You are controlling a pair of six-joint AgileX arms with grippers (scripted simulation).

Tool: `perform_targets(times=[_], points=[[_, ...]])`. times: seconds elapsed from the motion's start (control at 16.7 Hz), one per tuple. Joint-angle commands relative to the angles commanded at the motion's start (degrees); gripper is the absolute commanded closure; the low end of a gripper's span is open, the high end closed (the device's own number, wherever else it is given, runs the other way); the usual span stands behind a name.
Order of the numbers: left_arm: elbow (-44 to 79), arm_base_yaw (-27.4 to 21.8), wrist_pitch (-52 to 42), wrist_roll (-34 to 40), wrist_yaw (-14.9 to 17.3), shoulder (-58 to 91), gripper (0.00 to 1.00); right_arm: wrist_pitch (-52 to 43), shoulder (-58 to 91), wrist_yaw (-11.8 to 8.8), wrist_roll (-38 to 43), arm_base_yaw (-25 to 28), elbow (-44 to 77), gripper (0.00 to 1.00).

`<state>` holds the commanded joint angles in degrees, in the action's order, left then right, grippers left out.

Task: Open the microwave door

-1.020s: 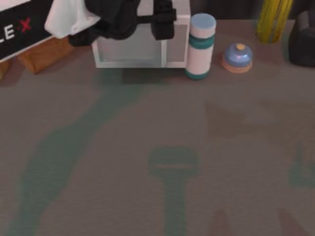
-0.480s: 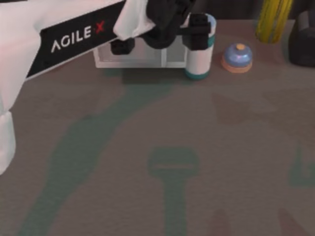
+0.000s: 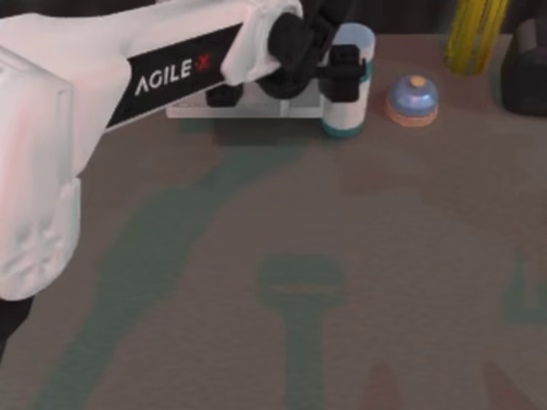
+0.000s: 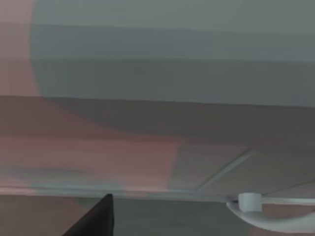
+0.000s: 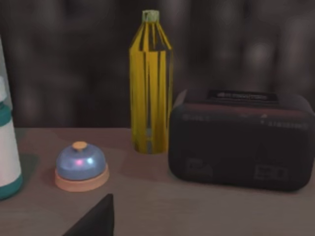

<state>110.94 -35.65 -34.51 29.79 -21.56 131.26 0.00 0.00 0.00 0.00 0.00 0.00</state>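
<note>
Left gripper (image 3: 278, 79): it sits at the back of the table, right over the front of the microwave. Two black fingers show in the top view, one (image 3: 220, 94) toward the left and one (image 3: 346, 67) in front of the white bottle, set wide apart, so the jaws stand open with nothing between them.
Left arm (image 3: 128, 94): a long white link lettered AGILEX reaches from the near left across the table to the back and hides most of the appliance.
Microwave (image 3: 256, 107): at the back edge of the table, left of centre; only a strip of its white front base shows below the arm.
Microwave door (image 4: 162, 78): the left wrist view is filled from very close by a grey translucent surface over a pinkish floor, with a white rim and small white peg (image 4: 250, 201) low in the picture. I cannot tell from these views how far the door is open.
White bottle (image 3: 349, 81): upright with teal bands, just beside the microwave on its right.
Bell (image 3: 412, 100): blue dome on an orange base, right of the bottle, apart from it.
Yellow bottle (image 5: 150, 83): upright at the back, right of the bell.
Dark box (image 5: 240, 146): black, just beside the yellow bottle, at the far right.
Right gripper: only one dark fingertip (image 5: 96, 221) shows in the right wrist view; its jaw state cannot be told.
</note>
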Motion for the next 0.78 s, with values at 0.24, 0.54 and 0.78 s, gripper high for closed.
perform_targets(times=[0.24, 0.54, 0.78], points=[[1.7, 1.1, 2.2, -1.0, 0.7, 3.1, 0.00, 0.0, 0.0, 0.0, 0.0, 0.0, 0.0, 0.00], [1.7, 1.1, 2.2, -1.0, 0.7, 3.1, 0.23, 0.0, 0.0, 0.0, 0.0, 0.0, 0.0, 0.00], [1.7, 1.1, 2.2, -1.0, 0.7, 3.1, 0.53, 0.0, 0.0, 0.0, 0.0, 0.0, 0.0, 0.00]])
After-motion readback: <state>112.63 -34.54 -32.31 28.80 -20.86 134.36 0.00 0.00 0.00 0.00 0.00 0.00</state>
